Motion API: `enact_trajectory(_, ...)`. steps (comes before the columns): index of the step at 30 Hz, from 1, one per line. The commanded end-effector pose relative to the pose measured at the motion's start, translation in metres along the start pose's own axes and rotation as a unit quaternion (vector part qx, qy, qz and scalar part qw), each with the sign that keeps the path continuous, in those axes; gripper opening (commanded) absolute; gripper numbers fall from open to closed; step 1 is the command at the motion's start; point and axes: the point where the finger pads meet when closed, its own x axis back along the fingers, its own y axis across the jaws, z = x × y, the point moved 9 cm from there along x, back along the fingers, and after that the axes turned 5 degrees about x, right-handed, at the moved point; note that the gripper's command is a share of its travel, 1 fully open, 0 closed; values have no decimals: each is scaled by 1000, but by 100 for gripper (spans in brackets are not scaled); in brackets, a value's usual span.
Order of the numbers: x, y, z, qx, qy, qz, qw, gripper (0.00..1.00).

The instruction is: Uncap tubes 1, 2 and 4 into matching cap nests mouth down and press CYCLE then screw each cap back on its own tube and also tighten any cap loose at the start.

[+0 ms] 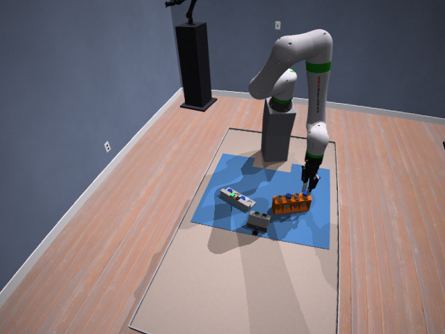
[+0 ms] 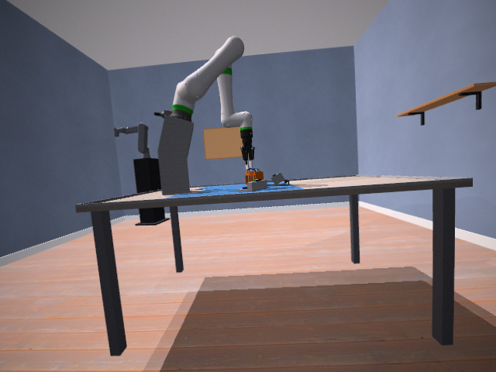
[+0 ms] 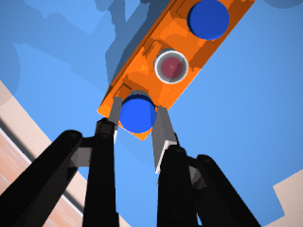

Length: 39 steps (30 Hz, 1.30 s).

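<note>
The orange decapping station (image 1: 287, 207) (image 2: 256, 175) (image 3: 142, 61) stands on the blue mat. My gripper (image 1: 307, 189) (image 2: 249, 166) (image 3: 137, 114) points straight down over its end tube, the one nearest the arm's left, and is shut on a blue cap (image 1: 305, 193) (image 3: 137, 119) at that tube's mouth. In the wrist view the neighbouring tube (image 3: 171, 66) is open and shows red liquid. The one after it carries a blue cap (image 3: 208, 19) (image 1: 288, 195). The white cap tray (image 1: 247, 205) holds two blue caps (image 1: 229, 190) (image 1: 241, 197), and its green lamp (image 1: 232, 194) is lit.
The small grey key desk (image 1: 259, 222) (image 2: 277, 177) with a blue key (image 1: 265, 216) and a green key (image 1: 257, 213) sits in front of the station. The arm's grey pedestal (image 1: 277, 136) stands behind the mat. The cap tray (image 2: 256, 184) lies left of the station.
</note>
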Motion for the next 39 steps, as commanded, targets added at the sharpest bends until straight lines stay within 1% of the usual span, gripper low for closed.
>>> enact_trajectory(1,-1,-1,1,0,-3,-4,1000,0)
enact_trajectory(8,-4,-1,1,0,-3,-4,1000,0)
enact_trajectory(18,-4,-1,1,0,-3,-4,1000,0)
enact_trajectory(19,-4,-1,1,0,-3,-4,1000,35)
enact_trajectory(39,-4,-1,1,0,-3,-4,1000,35)
